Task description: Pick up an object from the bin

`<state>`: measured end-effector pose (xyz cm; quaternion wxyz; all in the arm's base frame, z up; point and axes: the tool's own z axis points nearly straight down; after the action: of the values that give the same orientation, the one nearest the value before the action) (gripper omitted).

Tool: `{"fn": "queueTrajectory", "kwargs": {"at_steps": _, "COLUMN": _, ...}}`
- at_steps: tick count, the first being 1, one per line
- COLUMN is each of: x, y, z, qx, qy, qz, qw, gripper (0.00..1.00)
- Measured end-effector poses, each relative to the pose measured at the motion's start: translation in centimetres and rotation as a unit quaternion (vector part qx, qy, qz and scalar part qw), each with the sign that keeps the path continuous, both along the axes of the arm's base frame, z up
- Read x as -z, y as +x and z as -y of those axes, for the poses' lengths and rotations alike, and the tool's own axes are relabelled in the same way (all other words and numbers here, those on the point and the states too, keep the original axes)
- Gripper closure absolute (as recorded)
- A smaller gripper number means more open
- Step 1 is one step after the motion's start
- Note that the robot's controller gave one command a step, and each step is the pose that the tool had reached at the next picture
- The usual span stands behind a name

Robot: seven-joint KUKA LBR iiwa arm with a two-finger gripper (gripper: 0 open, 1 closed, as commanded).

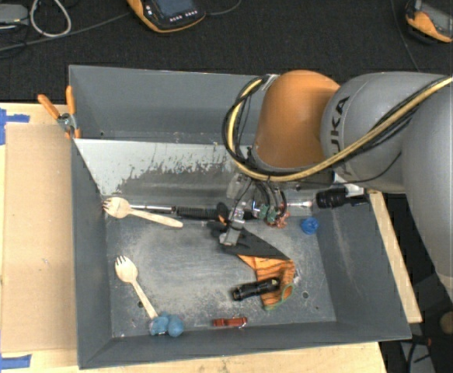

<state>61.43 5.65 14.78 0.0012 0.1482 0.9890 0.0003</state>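
Loose things lie scattered in the grey bin (pixel 86 231), flat on its floor, seemingly wherever they came to rest. At the near rim, 7 o'clock, two blue lumps (pixel 166 326) touch the handle end of a wooden fork (pixel 135 284). A small red-brown piece (pixel 230 322) lies alone at 6 o'clock. At 5 o'clock a black marker (pixel 256 289) rests across an orange scrap (pixel 282 273).

Just beyond, at the bin's centre, a dark flat wedge (pixel 259 246) points up toward my hand (pixel 232 230), which hangs low over its upper tip. That makes the wedge my likely pick. Whether my hand is open or closed I cannot tell, because my orange wrist cover overhangs it.

A black-handled tool (pixel 195 211) ends right beside my hand and runs toward 9 o'clock, meeting another wooden fork (pixel 142 213). A blue cap (pixel 310 225) sits apart at 3 o'clock, by the right wall.
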Motion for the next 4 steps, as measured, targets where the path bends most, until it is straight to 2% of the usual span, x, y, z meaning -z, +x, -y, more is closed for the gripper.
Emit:
{"fn": "queueTrajectory", "kwargs": {"at_steps": 1, "x": 5.1, "y": -0.5, "z": 0.6, "qx": 0.094, "qy": 0.001, "qz": 0.0003, "qw": 0.9955, "gripper": 0.0}}
{"fn": "queueTrajectory", "kwargs": {"at_steps": 2, "x": 7.8, "y": -0.9, "z": 4.8, "qx": 0.059, "qy": -0.001, "qz": -0.0009, "qw": 0.9982, "gripper": 1.0}}
{"fn": "queueTrajectory", "kwargs": {"at_steps": 4, "x": 7.8, "y": -0.9, "z": 4.8, "qx": 0.06, "qy": -0.001, "qz": -0.0009, "qw": 0.9982, "gripper": 1.0}}
